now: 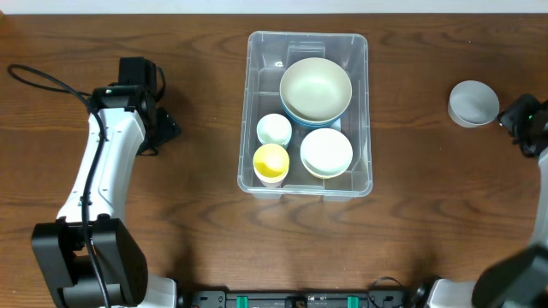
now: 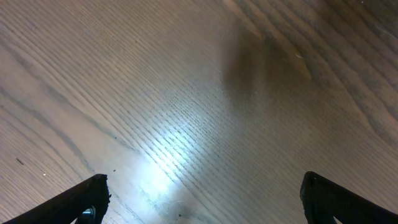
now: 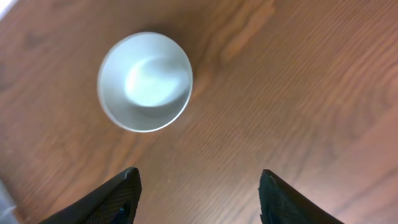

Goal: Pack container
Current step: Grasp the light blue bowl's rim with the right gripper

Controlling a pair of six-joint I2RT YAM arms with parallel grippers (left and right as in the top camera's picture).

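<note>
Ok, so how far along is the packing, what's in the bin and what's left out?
Mostly done. The container holds four pieces: a large pale bowl, a white bowl, a small white cup and a yellow cup. Nothing is gripped: the right gripper is open near the grey cup on the table, not touching it; the left gripper is open over the bare table. Left: that grey cup.

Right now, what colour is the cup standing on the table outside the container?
The cup is pale grey-white, shown best in the right wrist view.
</note>
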